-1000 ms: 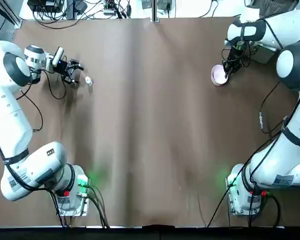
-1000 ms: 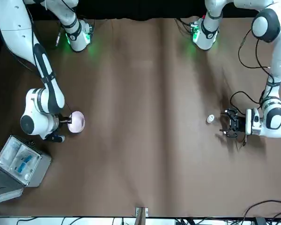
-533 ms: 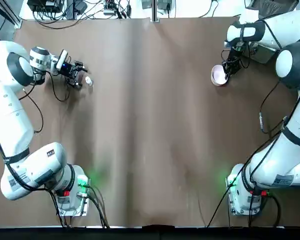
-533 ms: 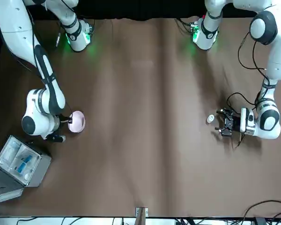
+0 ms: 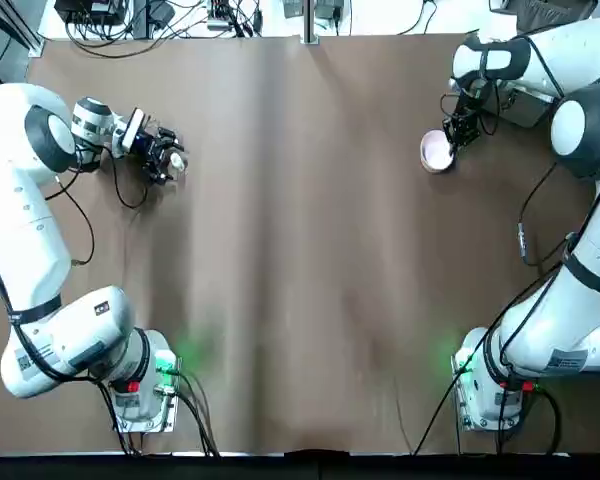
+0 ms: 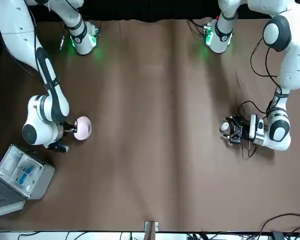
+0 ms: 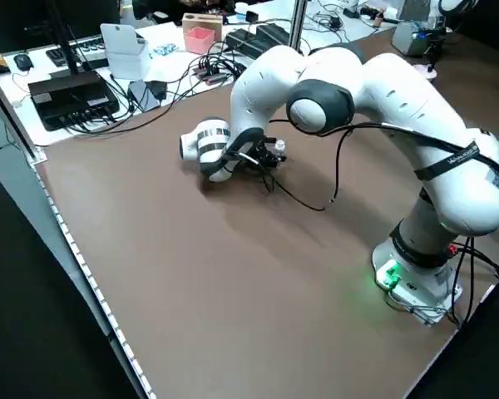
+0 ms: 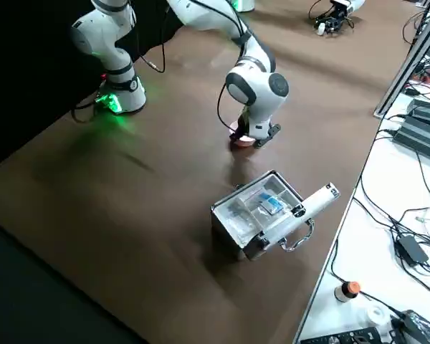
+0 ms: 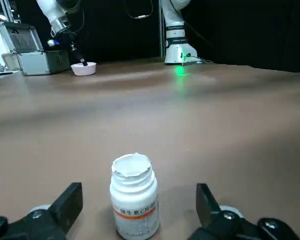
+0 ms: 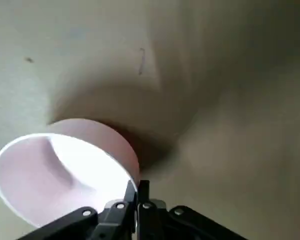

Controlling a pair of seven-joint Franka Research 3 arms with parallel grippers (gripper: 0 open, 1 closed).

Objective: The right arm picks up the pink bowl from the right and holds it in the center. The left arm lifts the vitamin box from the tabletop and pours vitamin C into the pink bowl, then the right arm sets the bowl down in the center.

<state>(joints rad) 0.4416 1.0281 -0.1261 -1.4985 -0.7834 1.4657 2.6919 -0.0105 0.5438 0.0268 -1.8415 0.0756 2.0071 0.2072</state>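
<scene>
You have the right pincer (image 10: pixel 138 186) gripping the pink bowl (image 10: pixel 65 172) by its rim on the right, while at the table's (image 9: pixel 140 115) left your left pincer (image 9: pixel 140 200), open, lines up on the upright vitamin bottle (image 9: pixel 134 200); the pickup seems to need a short advance, then closing.

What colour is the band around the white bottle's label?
Orange; it shows best on the bottle in the left wrist view.

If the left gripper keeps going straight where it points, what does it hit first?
Likely the white bottle, standing ahead between the left gripper's open fingers; exact depth is unclear.
</scene>
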